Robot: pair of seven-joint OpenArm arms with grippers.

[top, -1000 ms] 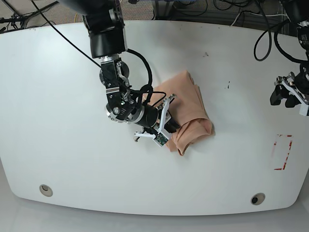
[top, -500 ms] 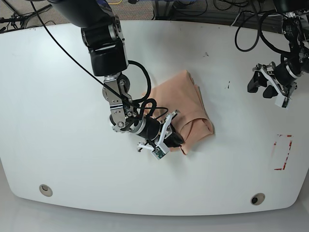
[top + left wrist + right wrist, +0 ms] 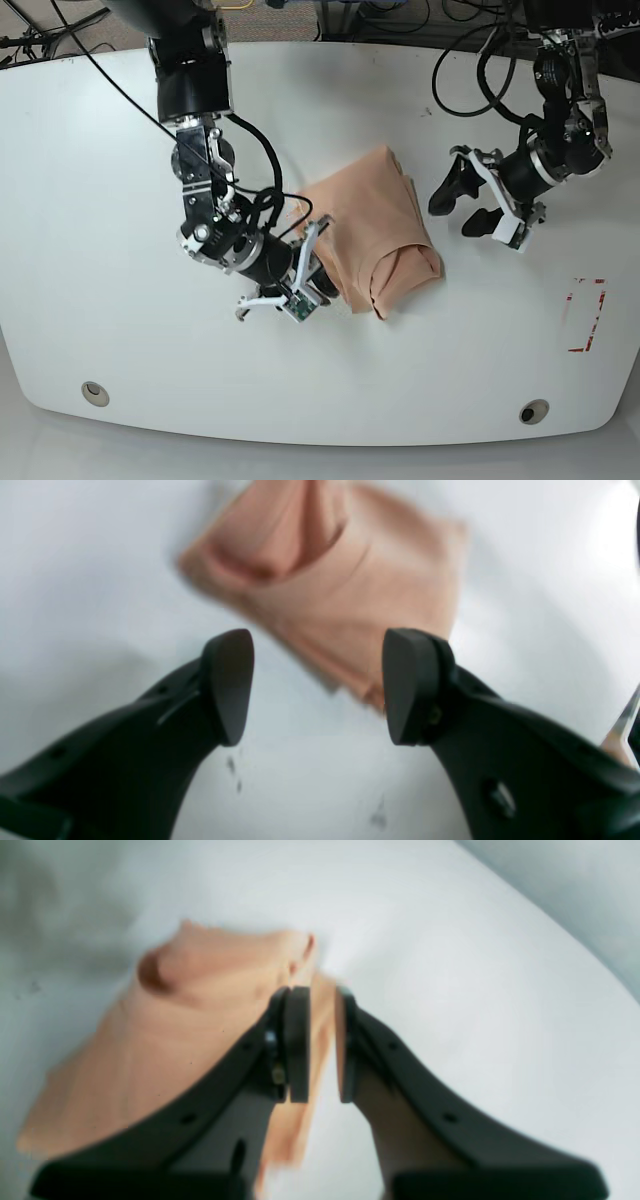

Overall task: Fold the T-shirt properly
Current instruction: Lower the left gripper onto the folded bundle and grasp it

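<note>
We find the T-shirt (image 3: 372, 232) soft, light and folded mid-surface. The right end effector (image 3: 322, 288) stands nearly clenched, apparently empty; the left end effector (image 3: 466, 205) released. Grip a doubled hem.

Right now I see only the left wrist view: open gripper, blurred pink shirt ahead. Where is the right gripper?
Observer: The right gripper is at the shirt's opposite edge, low over the table.
Operator: Does it hold the cloth?
Observer: I cannot tell. Its jaws are nearly closed with a narrow gap, and cloth shows just beyond them.
Operator: Does my left gripper touch the shirt?
Observer: No. In the base view the left gripper is apart from it, with bare table between them.
</note>
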